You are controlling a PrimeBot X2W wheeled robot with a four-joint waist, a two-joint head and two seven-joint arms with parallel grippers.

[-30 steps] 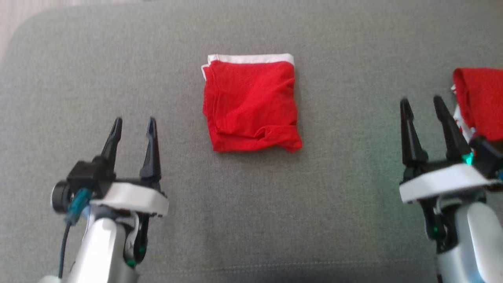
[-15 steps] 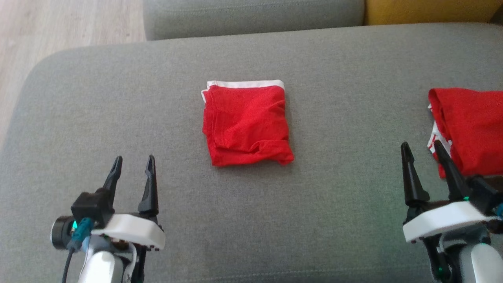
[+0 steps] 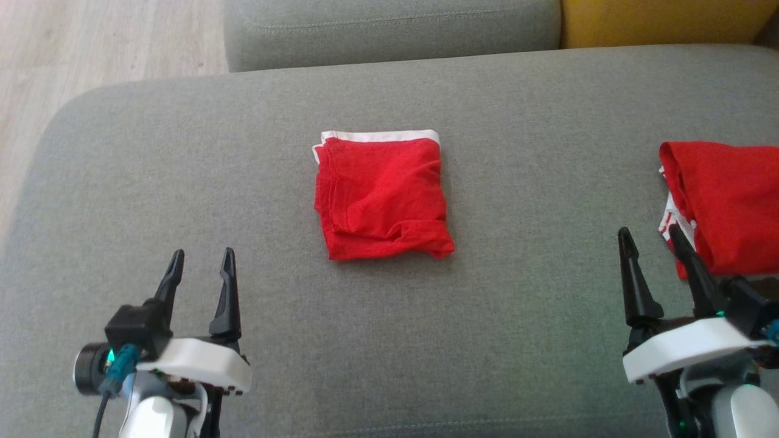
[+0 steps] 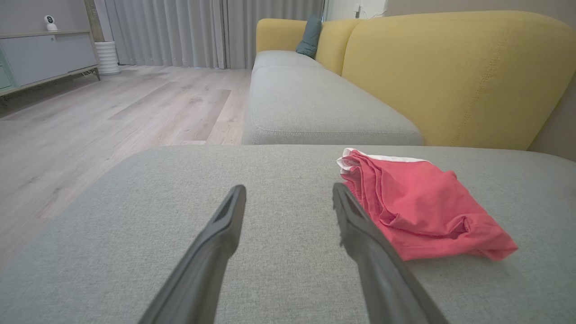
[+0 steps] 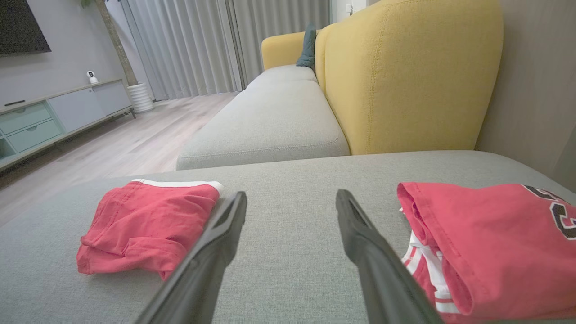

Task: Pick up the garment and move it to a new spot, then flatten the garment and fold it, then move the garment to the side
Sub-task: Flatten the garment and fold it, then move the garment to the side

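Folding looks finished; the move aside is left

Near the middle of the broad grey woven-fabric sofa cushion (image 3: 182, 182) lies the small red knit garment with a white band (image 3: 380, 194), doubled into a compact, roughly square packet. The white band runs along its far edge. The near edge is lumpier, with a soft roll of cloth at the near right corner. From that shape I judge the pick-up, flattening and folding done. What is left is carrying the packet to one side of the cushion.

Neither arm has hold of it. The left gripper (image 3: 202, 252), two long dark tapered fingers on a white plastic mount, hovers over the cushion's near left part. Its fingers are spread with nothing between them. The right gripper (image 3: 647, 230) is likewise released over the near right part. Its outer finger is just beside a second red folded garment with white stripes and dark lettering (image 3: 724, 201) at the cushion's right edge; whether they touch I cannot tell.

The knit looks thin, limp and creased, with stitched hems, so a loose layer could slip open when lifted. The cushion's weave is coarse and matte, and its corners are rounded. Beyond its far edge are a yellow upholstered backrest (image 3: 657, 21) and a pale wood-plank floor (image 3: 91, 42).
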